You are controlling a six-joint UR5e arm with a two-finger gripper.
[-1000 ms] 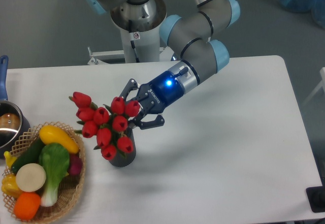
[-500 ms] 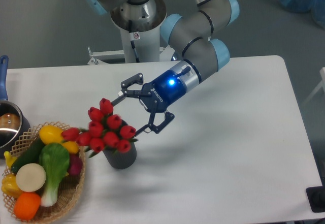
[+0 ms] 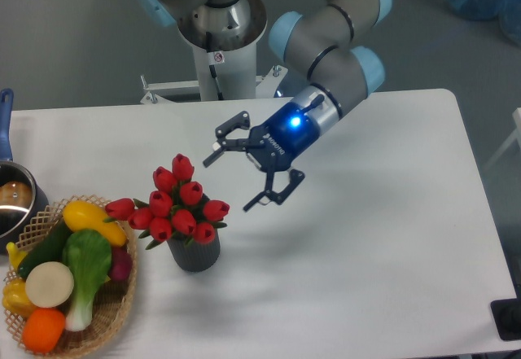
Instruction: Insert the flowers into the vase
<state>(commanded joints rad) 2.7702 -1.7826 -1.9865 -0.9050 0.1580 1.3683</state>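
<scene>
The flowers are sitting in the vase, with the red buds spreading wider than its mouth. The vase is standing upright on the white table, just beside a wicker basket of toy vegetables on its left. The gripper is hanging in the air up and to the right of the flowers, apart from them, with its fingers spread wide and holding nothing.
</scene>
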